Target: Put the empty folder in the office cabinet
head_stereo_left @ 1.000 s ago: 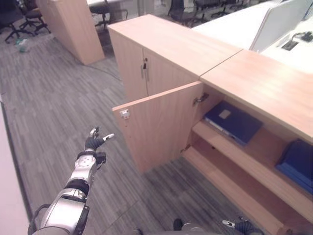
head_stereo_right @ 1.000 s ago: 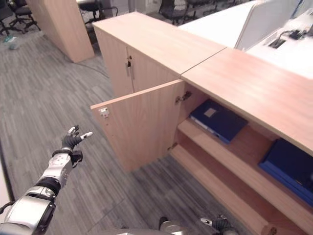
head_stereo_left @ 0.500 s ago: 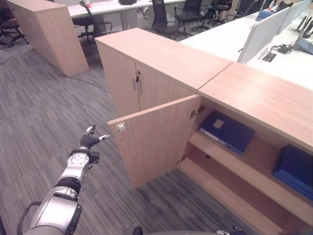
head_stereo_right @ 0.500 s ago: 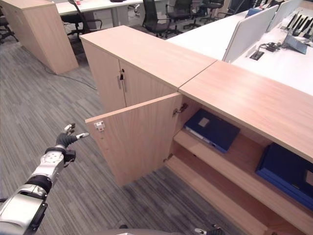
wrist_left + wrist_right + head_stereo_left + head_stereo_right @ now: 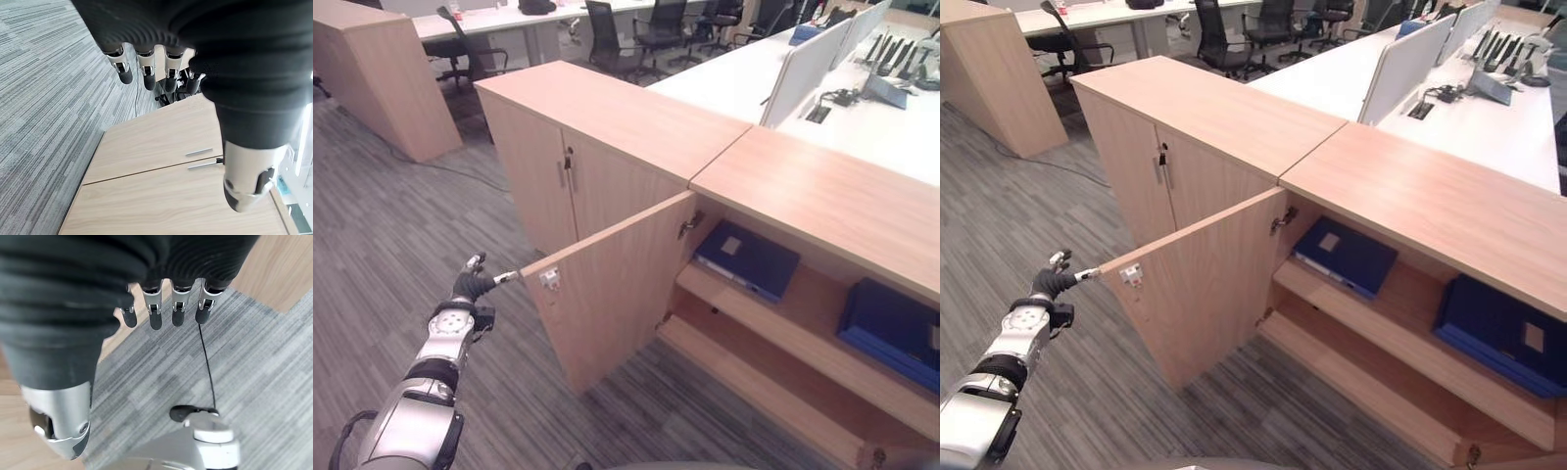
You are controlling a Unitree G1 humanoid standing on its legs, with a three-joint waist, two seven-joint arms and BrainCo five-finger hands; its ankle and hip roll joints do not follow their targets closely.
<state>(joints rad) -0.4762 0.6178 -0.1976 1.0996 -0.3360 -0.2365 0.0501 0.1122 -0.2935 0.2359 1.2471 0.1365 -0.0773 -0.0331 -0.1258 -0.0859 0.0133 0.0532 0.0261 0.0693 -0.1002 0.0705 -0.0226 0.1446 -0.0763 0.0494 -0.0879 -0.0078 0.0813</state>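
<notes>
Beside the flat wooden cabinet door point(image 5: 612, 284), the left hand point(image 5: 470, 286) is held with fingers loosely extended; a rectangular blue folder point(image 5: 747, 258) is laid on the shelf point(image 5: 783, 328). The right hand point(image 5: 161, 308) is relaxed, grasping nothing.

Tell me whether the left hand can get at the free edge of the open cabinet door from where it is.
Probably yes: the left hand, fingers open, is right beside the cabinet door at its free edge, with bare floor around and nothing between them.

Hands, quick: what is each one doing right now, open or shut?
Left hand: open, holding nothing, beside the open cabinet door.
Right hand: open, holding nothing.
</notes>
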